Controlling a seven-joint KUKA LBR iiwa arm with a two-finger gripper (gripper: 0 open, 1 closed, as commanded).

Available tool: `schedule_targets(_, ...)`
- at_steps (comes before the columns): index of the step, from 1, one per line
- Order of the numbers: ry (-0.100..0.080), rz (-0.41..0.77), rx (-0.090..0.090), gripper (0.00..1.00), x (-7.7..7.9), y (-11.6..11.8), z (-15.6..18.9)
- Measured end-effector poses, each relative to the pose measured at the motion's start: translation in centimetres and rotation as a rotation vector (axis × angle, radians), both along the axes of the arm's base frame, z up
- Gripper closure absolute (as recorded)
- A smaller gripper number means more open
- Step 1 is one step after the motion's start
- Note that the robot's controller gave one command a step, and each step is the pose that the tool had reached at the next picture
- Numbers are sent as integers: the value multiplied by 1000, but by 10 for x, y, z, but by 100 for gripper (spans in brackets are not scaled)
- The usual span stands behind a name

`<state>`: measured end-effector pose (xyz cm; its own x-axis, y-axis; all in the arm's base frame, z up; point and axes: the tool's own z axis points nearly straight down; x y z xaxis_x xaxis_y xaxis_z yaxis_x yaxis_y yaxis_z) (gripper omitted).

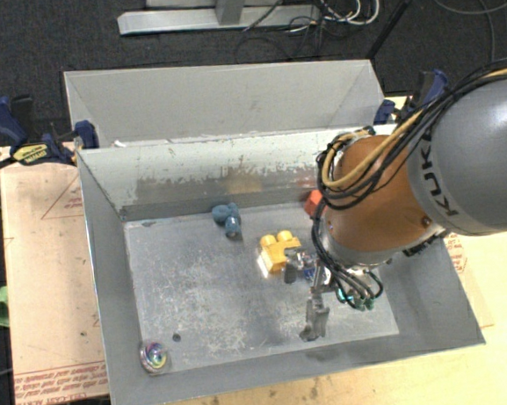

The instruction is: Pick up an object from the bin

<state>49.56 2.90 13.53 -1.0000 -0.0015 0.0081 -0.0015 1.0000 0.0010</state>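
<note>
My gripper [314, 322] hangs low over the bin floor at the front right of the middle, its fingers pointing down near the bare metal with nothing visible between them. A yellow and white blocky toy [276, 251] lies just behind and left of it, close to the wrist. A small orange-red piece [312, 203] peeks out at the back, partly hidden by the wrist cover.
A small blue lump [227, 217] sits near the back wall at the middle. A shiny round marble-like thing [153, 357] rests in the front left corner. The arm and its orange cover hide the right side of the bin.
</note>
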Motion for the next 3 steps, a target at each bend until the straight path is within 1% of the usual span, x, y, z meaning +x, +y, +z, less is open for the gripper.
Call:
schedule_targets(1,-14,25,0,0,70,-2,-29)
schedule_targets(2,-20,-15,-1,0,100,-63,-64)
schedule_targets(3,-17,-9,0,100,99,-59,-63)
